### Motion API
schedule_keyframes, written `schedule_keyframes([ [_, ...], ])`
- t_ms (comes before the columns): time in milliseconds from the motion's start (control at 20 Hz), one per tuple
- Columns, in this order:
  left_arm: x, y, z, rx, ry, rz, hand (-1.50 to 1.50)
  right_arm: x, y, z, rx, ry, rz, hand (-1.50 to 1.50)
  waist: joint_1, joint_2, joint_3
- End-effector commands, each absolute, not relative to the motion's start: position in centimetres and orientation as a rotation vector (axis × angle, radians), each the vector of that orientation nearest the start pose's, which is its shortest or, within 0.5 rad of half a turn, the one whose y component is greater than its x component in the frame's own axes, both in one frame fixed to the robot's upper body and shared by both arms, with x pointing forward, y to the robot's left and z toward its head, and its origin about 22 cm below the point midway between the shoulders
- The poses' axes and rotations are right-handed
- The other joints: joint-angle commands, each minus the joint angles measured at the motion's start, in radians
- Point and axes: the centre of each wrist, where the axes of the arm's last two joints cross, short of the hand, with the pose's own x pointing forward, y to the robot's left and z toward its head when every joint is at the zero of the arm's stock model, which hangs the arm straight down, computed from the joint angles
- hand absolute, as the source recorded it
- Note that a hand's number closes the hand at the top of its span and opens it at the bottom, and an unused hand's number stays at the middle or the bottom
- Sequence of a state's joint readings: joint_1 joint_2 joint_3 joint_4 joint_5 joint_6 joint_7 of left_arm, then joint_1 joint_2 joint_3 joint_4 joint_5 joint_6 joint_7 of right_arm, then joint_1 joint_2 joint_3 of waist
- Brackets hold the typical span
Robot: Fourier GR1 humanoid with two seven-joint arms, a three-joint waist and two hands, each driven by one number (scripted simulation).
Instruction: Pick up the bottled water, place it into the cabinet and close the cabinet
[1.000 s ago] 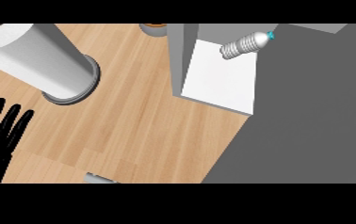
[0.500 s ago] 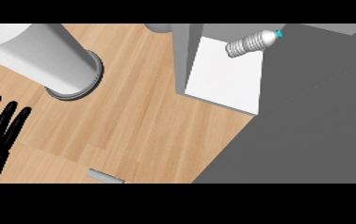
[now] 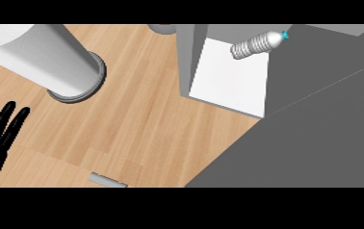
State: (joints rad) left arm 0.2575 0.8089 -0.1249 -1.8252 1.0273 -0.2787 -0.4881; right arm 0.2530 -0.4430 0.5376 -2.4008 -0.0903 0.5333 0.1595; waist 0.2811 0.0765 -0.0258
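The bottled water (image 3: 259, 44), ribbed and clear with a blue cap, lies on its side inside the open cabinet, on its white floor (image 3: 231, 79), cap toward the upper right. The cabinet's grey side wall (image 3: 192, 55) stands to the bottle's left. My left hand (image 3: 10, 127) shows at the left edge over the wooden counter, fingers straight and pointing up, far from the bottle. No right hand is visible.
A tall grey cylinder (image 3: 53, 59) stands on a round base at the upper left. A broad grey panel (image 3: 305, 141) fills the lower right. A small grey piece (image 3: 108, 180) lies at the bottom edge, and a round object (image 3: 162, 28) peeks in at the top.
The view has shifted, so everything slides right and up in the frame. My left hand shows less at the left edge. The bottle stays lying in the cabinet.
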Motion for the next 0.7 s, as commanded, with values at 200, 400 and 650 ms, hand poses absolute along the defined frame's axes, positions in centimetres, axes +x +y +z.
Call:
schedule_keyframes([
  [200,18.2,35.3,7.5,-0.595,-1.868,0.031,-1.5,16.2,-17.5,12.7,0.52,-1.585,1.022,1.5,0.001,-0.005,0.005],
  [400,18.5,35.3,7.7,-0.595,-1.873,0.027,-1.5,19.0,-16.4,12.3,0.506,-1.553,0.978,1.5,0.003,-0.01,0.01],
  [650,18.2,35.9,7.1,-0.584,-1.866,0.058,-1.5,22.5,-14.5,13.2,0.468,-1.581,0.885,1.5,-0.007,-0.023,0.011],
])
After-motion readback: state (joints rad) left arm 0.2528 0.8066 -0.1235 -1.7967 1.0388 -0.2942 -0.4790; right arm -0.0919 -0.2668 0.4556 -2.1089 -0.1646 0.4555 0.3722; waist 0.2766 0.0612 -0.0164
